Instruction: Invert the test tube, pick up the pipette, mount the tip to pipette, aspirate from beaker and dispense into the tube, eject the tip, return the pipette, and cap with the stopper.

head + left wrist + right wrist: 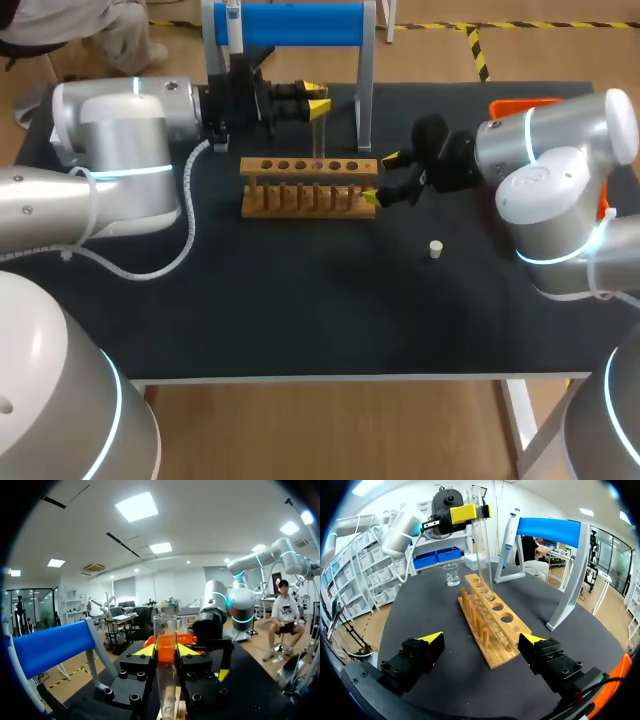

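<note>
My left gripper is shut on a clear test tube, held upright over the wooden rack. In the left wrist view the tube stands between the yellow tips of the left gripper, open rim up. From the right wrist, the tube has its lower end at a rack hole. My right gripper is open at the rack's right end, its tips either side of that end of the rack. A white stopper lies on the mat. The pipette hangs on the blue stand. The beaker stands beyond the rack.
The blue-barred stand rises at the table's back, its grey leg just right of the held tube. An orange tray sits at the back right behind my right arm. The black mat covers the table.
</note>
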